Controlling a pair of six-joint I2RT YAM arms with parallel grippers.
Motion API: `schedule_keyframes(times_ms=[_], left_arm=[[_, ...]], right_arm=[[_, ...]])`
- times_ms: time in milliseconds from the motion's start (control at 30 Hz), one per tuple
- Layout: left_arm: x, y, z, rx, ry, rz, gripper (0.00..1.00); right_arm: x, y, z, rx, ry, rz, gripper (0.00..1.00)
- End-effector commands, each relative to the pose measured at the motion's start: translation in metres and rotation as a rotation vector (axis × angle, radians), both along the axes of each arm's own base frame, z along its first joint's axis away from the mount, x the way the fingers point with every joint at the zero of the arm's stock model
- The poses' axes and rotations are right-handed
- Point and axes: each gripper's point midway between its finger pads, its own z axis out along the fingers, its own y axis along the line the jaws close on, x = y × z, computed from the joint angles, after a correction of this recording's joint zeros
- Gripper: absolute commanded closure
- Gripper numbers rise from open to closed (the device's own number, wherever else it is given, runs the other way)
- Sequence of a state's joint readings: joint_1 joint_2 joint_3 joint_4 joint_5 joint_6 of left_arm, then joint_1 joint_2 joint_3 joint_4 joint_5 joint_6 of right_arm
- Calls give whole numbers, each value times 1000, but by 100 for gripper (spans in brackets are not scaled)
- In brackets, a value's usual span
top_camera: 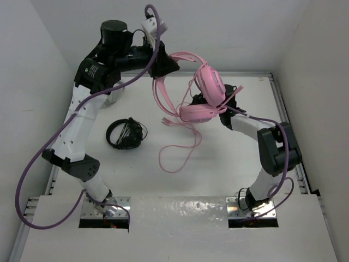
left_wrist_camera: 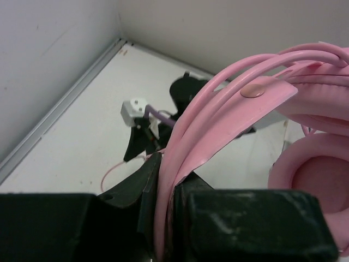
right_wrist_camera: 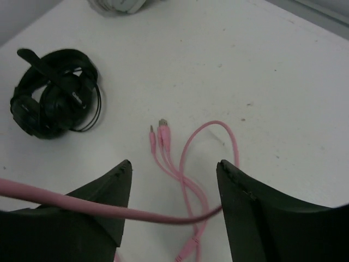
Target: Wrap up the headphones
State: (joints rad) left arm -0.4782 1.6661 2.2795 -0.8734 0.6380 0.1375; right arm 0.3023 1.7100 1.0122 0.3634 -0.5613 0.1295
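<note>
The pink headphones (top_camera: 203, 95) hang in the air above the table's middle. My left gripper (top_camera: 163, 68) is shut on their thin headband (left_wrist_camera: 218, 109), which runs up between its fingers (left_wrist_camera: 136, 185); both padded earcups show at the right. My right gripper (top_camera: 199, 100) sits just behind the lower earcup, partly hidden by it. In the right wrist view it (right_wrist_camera: 174, 166) is open, and a strand of the pink cable (right_wrist_camera: 136, 213) crosses loosely between the jaws. The rest of the cable (top_camera: 177, 155) dangles in loops onto the table, its plugs (right_wrist_camera: 162, 134) lying flat.
Black headphones (top_camera: 125, 132) lie on the table at the left, also in the right wrist view (right_wrist_camera: 54, 101). A white-grey object (right_wrist_camera: 117, 4) sits at the far left, behind my left arm. White walls enclose the table (top_camera: 163, 180) on three sides.
</note>
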Motion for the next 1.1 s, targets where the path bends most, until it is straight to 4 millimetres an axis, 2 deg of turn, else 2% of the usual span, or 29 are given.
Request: schedule_keyframes(times_ms=[0,100,133,267,300,333,400,533,600,633,667,767,833,900,933,967,1000,1033,1067], left_arm=[[5,-4,39,-172,52,1,100],[15,3,51,-222,62,28,100],[20,7,53,-232,59,44,100],[34,17,64,-281,68,91,100],[36,19,68,-294,55,91,100],[42,24,68,-301,59,110,100],[47,28,74,-326,60,127,100],[58,43,83,-347,32,177,100],[59,46,92,-362,8,193,100],[60,46,95,-373,10,198,100],[59,46,99,-384,3,196,100],[56,49,113,-421,-10,206,100],[56,53,120,-436,-31,231,100],[55,58,129,-447,-57,250,100],[55,60,132,-452,-66,259,100],[54,62,136,-457,-77,263,100],[55,64,137,-460,-77,268,100],[55,64,138,-463,-77,271,100],[56,67,139,-467,-78,278,100]], right_arm=[[17,15,39,169,-135,-24,36],[32,15,17,196,-81,-79,29],[35,17,22,240,-80,-89,28],[46,28,14,355,-43,-109,23],[47,34,17,374,-46,-93,23],[44,44,10,379,-29,-69,23],[37,55,1,351,-18,-43,22],[15,80,-33,224,-5,-25,21],[27,84,-47,197,18,-86,21],[30,93,-50,204,42,-102,21],[43,101,-53,212,48,-121,21],[52,116,-80,121,115,-182,24],[64,105,-89,62,105,-294,25],[63,101,-99,20,110,-320,25],[66,103,-97,14,106,-323,27],[65,101,-110,-22,133,-331,31],[67,101,-113,-33,139,-336,37],[71,106,-109,-25,132,-324,51],[69,108,-112,-50,138,-310,58]])
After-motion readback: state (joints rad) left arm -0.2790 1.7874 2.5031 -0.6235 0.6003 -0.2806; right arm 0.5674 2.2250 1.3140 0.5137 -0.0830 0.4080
